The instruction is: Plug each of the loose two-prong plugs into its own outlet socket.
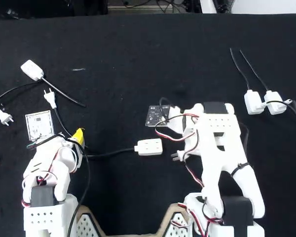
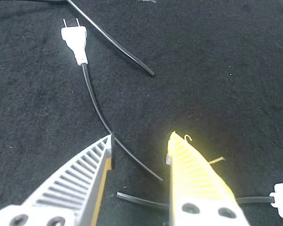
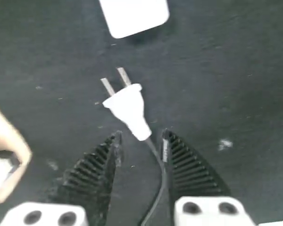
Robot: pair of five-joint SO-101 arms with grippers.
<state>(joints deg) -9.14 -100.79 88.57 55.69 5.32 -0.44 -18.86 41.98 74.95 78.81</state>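
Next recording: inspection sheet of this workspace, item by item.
Surface: black cloth over the table.
Job's things: centre socket with a loose plug lying apart from it; second plug, third plug and far socket at the left.
Clutter: small circuit board; white square card; two white blocks at the right.
Grippers: left gripper open over a black lead; right gripper open, either side of the loose plug's tail.
Cables: black leads cross the cloth.
Surroundings: cords beyond the far edge.

Three loose plugs (image 1: pixel 50 98), four white sockets (image 1: pixel 149 146)
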